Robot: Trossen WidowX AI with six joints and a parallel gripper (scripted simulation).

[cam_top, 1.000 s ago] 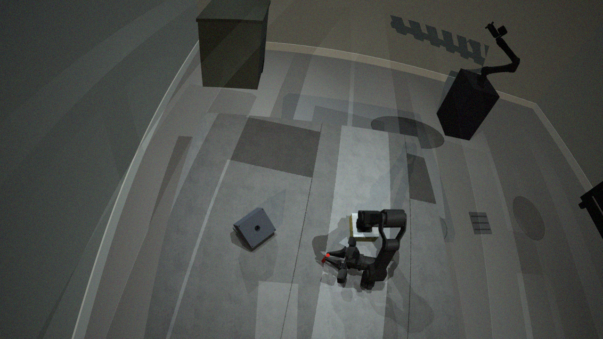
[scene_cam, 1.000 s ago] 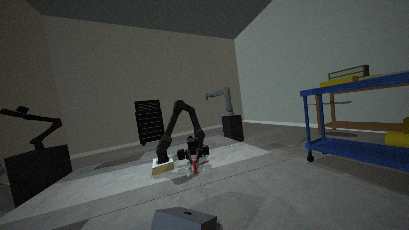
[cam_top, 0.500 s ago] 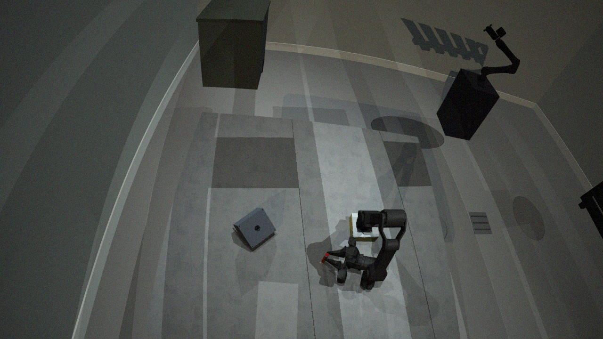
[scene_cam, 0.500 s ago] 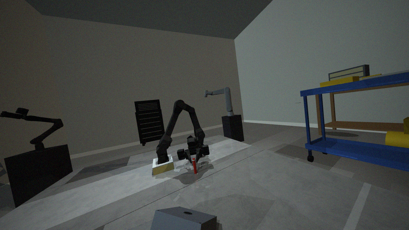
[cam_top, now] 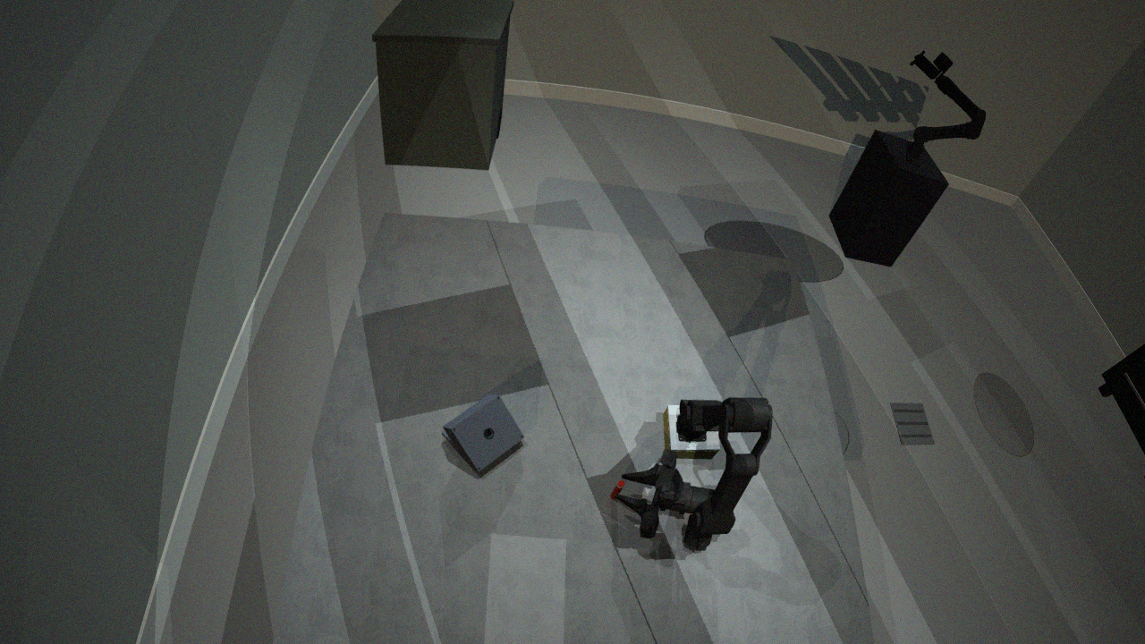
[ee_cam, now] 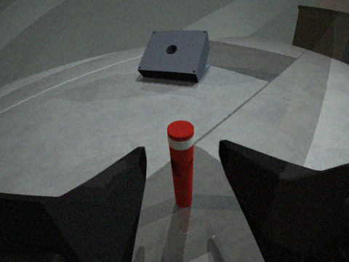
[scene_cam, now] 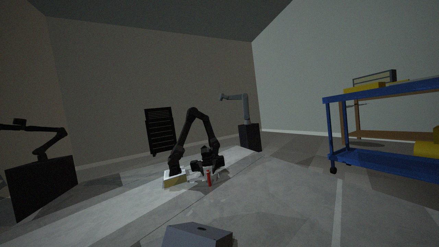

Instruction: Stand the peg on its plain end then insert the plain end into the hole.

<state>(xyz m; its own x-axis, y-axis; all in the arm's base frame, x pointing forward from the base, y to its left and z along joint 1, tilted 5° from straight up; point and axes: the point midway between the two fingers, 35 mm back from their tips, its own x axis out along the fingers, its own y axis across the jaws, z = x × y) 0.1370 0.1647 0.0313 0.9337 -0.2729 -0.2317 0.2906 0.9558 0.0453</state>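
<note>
The red peg [cam_top: 617, 489] [scene_cam: 209, 179] [ee_cam: 182, 175] stands upright on the table, its white band near the top and its plain end down. My gripper [cam_top: 618, 485] [scene_cam: 208, 175] [ee_cam: 182, 151] is open, with one fingertip on each side of the peg. In the wrist view there is a gap between the peg and each finger. The grey sloped panel [cam_top: 472, 447] [scene_cam: 196, 238] [ee_cam: 163, 60] stands beyond the peg in the wrist view. Its one round hole [cam_top: 488, 433] [scene_cam: 201, 228] [ee_cam: 171, 49] shows as a dark, empty opening.
The arm's base block [cam_top: 690, 453] [scene_cam: 175, 181] stands close behind the gripper. Farther off are a dark cabinet [cam_top: 440, 104], a black pedestal with another arm [cam_top: 886, 199] and a blue cart [scene_cam: 377, 91].
</note>
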